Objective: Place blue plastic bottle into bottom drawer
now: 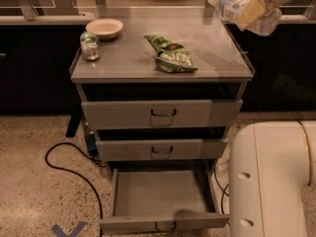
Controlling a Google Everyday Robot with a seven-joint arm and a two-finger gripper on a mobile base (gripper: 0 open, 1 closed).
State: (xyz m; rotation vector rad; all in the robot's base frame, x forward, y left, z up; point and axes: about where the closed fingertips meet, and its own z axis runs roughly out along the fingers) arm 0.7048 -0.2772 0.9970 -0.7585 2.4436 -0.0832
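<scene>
The blue plastic bottle (242, 11) is held in the air at the top right, lying nearly level with its white cap pointing left, above the cabinet's back right corner. My gripper (253, 11) is shut on the bottle, a tan finger (251, 13) across its middle. The bottom drawer (163, 223) stands pulled out at the bottom of the grey cabinet, its tray bare, dark wire handle at front centre.
On the cabinet top (128, 58) lie a green chip bag (170, 56), a white bowl (104, 27) and a green-topped can (90, 46). The two upper drawers (163, 115) are shut. My white arm (271, 181) fills the bottom right. A black cable (64, 162) runs on the floor at left.
</scene>
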